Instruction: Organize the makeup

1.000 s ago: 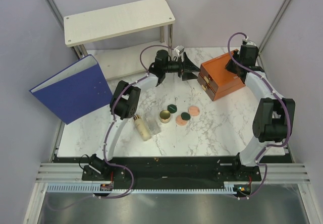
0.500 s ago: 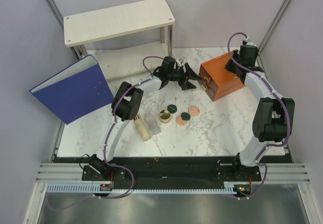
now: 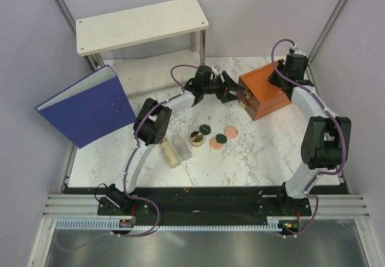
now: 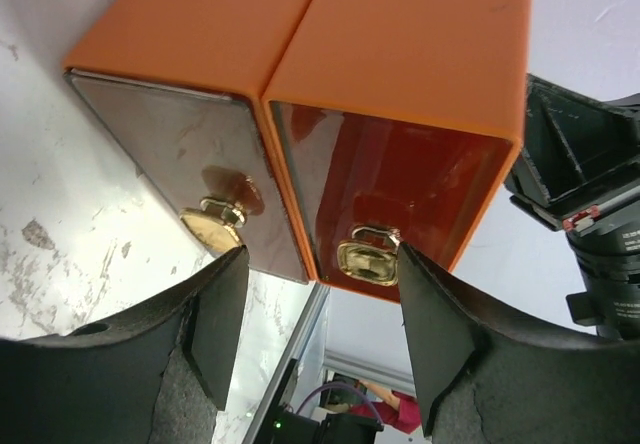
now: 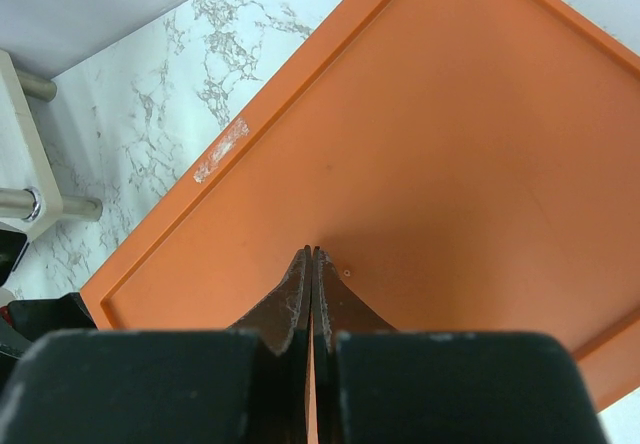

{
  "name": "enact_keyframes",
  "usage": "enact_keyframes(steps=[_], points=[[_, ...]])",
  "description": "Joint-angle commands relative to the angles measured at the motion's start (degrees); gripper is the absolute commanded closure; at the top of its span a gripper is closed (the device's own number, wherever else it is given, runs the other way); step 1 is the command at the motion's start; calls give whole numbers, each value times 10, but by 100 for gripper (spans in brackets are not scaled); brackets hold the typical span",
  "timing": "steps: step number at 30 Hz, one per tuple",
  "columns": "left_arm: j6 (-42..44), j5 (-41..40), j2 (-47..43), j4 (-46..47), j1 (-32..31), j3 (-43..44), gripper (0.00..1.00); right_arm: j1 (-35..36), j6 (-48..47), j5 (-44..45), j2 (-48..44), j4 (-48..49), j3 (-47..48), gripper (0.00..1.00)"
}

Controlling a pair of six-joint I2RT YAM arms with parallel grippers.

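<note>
The left gripper (image 4: 320,264) stands spread wide just before the orange box (image 4: 400,54), one gold drawer handle (image 4: 366,257) in the gap between its fingers, while the right gripper (image 5: 312,254), pressed together, sets its tips on the box's top, and the makeup (image 3: 204,138) lies on the table (image 3: 271,153) nearer the top view's bottom edge than the left gripper

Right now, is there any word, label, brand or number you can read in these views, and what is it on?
No text is readable in any view.
Orange box: plain top and drawer fronts, no lettering.
Blue binder: no label visible.
Beige bottle and clear bottle: too small to tell any print.
Small red strip beside the box: too small to read.
</note>
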Motion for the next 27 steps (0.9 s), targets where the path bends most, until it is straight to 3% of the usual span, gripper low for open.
enact_keyframes(steps=[1,22,27], points=[[-40,-11,-33,78,-12,2,32,-1,1,2,21,-45,-22,100],[-22,-3,-13,58,-29,11,52,0,6,-5,21,-40,-32,100],[-10,14,-2,42,-29,26,64,0,5,-9,24,-41,-35,100]])
